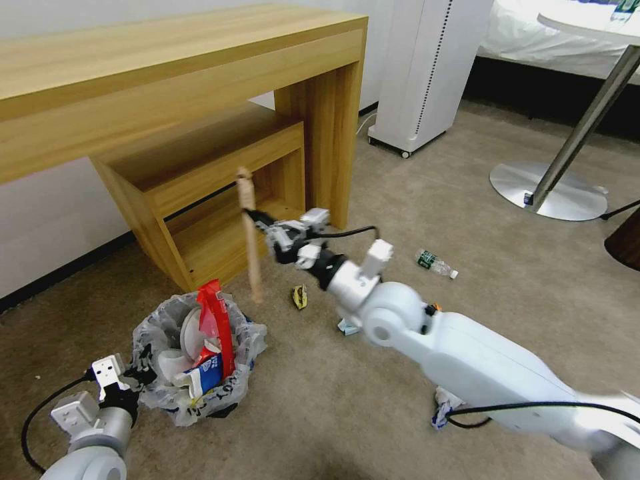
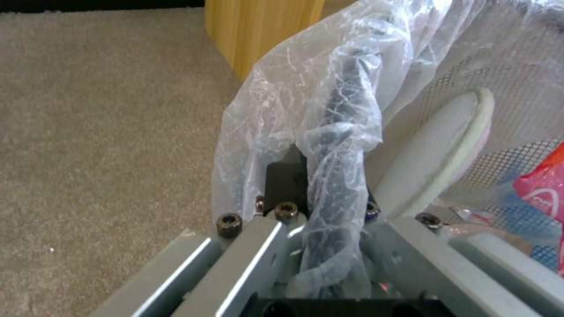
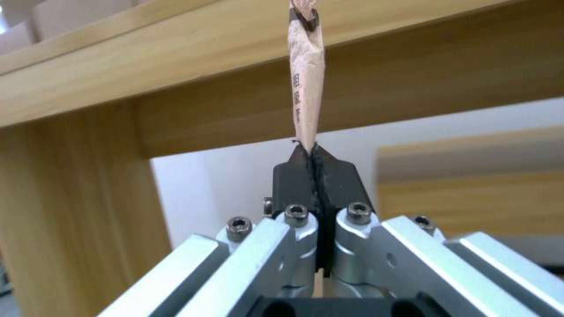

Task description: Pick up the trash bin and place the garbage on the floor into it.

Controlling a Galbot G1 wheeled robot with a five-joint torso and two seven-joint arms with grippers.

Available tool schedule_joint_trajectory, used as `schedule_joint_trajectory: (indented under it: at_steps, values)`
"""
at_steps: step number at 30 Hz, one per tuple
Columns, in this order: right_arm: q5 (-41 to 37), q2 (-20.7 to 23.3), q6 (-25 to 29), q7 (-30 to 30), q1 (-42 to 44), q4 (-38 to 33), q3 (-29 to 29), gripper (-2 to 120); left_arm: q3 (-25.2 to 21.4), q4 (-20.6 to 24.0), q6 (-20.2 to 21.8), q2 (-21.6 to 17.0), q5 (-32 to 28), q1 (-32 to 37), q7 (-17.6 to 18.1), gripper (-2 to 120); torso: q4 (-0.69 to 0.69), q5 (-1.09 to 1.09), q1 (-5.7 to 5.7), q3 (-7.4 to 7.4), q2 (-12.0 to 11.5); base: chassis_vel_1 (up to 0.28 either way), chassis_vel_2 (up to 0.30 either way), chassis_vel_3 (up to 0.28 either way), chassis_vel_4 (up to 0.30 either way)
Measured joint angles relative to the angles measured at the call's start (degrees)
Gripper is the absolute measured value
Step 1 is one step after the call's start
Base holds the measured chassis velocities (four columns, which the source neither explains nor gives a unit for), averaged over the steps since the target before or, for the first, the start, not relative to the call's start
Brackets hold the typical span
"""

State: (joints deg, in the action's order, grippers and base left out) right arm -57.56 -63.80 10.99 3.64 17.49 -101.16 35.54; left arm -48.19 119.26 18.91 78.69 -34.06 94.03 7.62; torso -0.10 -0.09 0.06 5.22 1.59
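Head view: the right gripper pinches a long paper wrapper in the air, near the wooden desk and above the trash bin, which stands on the floor beside the desk. Left wrist view: the left gripper clamps the bin's bag-covered rim. Right wrist view: pads closed on the wrapper below the desk's top.

Close behind the right tool and its upright paper wrapper: the wooden surface and its lower shelf, blocking any reach farther that way. Below and toward the left tool: the trash bin, mouth crowded by a slipper and red wrappers. Open floor to the right, dotted with a bottle and a crushed can.
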Motion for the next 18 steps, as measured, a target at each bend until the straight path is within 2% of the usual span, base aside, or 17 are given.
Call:
schedule_joint_trajectory:
  at_steps: [1,3,8,13,18]
  values:
    - [0.00,0.00,0.00,0.00,0.00,0.00,0.00,0,0.00,0.00,0.00,0.00,0.00,0.00,0.00,1,0.00,0.00,0.00,0.00,0.00,0.000,0.000,0.000,0.000]
    - [1.30,-3.55,1.01,0.41,-2.34,3.42,2.78,0,-0.11,0.13,0.00,0.21,0.02,-0.01,0.00,1,0.03,0.00,0.00,0.00,0.00,0.000,0.000,0.000,0.000]
    - [4.10,-8.23,2.11,1.30,-4.02,9.69,6.22,0,-0.21,0.42,0.00,0.35,-0.02,0.00,0.00,1,0.01,0.00,0.00,-0.01,0.00,0.000,0.000,0.000,0.000]
    - [6.18,-11.31,3.57,1.74,-4.40,15.81,9.74,0,-0.26,0.61,0.01,0.57,-0.15,-0.05,0.01,1,0.00,0.00,0.00,0.00,0.00,0.000,0.000,0.000,0.000]
    - [7.40,-12.93,3.96,1.80,-3.80,18.59,11.82,0,-0.44,0.78,0.02,0.56,-0.35,-0.01,0.02,1,0.00,0.01,0.00,-0.01,0.00,0.000,0.000,0.000,0.000]
